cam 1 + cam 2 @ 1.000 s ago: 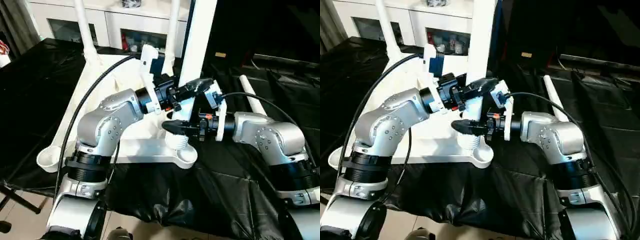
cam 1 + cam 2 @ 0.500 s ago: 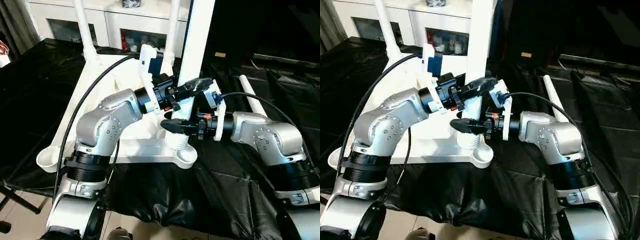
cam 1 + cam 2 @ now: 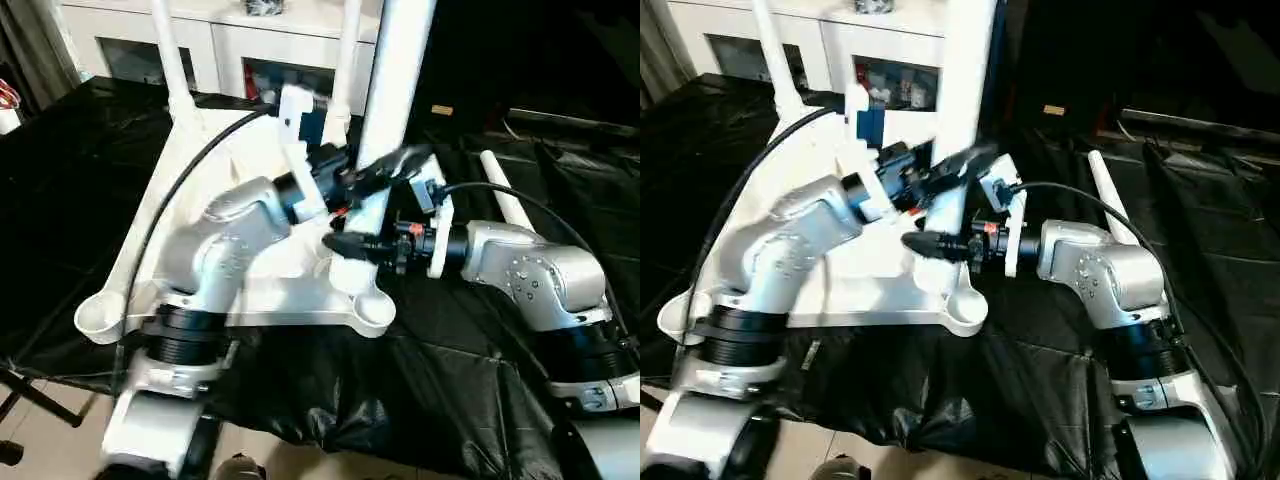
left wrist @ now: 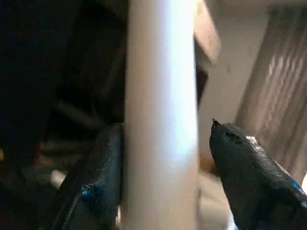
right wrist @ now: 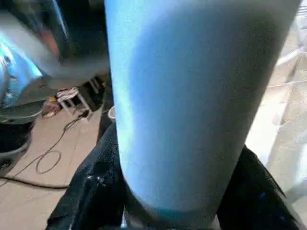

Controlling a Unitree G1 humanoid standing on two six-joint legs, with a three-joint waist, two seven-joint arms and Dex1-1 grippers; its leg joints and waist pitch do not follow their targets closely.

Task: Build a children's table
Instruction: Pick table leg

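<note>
The children's table top (image 3: 290, 297) lies upside down on the black-covered work table. Two legs (image 3: 168, 60) (image 3: 345, 60) stand upright in its far corners. A third white leg (image 3: 395, 80) stands over the near right corner socket (image 3: 374, 310). My left gripper (image 3: 388, 165) straddles this leg higher up. In the left wrist view one finger (image 4: 91, 182) touches the leg and the other finger (image 4: 244, 167) stands off it, so it is open. Lower down, my right gripper (image 3: 340, 243) is shut on the leg, its fingers (image 5: 88, 191) hugging both sides. The leg's bottom end shows just below it.
Another white leg (image 3: 505, 200) lies on the black cloth beyond my right arm. A white cabinet (image 3: 230, 45) stands behind the work table. The table's near edge (image 3: 330, 420) runs just below the table top.
My left gripper has opened off the upright leg and the left arm is blurred with motion. My right gripper has closed tighter on the leg's lower part.
</note>
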